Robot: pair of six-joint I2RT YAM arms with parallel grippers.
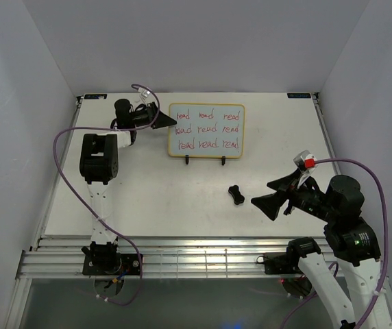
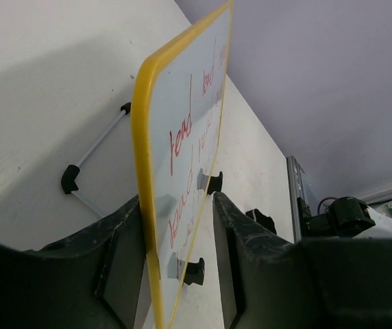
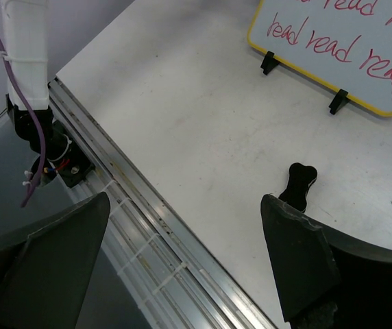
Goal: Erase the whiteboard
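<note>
The whiteboard's (image 1: 206,129) left edge is straddled, unclamped, by the left gripper (image 1: 165,121); the eraser (image 1: 236,195) before it is faced by the wide-open, empty right gripper (image 1: 261,192).

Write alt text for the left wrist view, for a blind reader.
The left gripper straddles the yellow edge of the whiteboard, a gap showing on the face side. Red writing covers the board; its wire stand sits behind.

Bright diffuse overhead light; faint soft shadows; all three views sharp.
</note>
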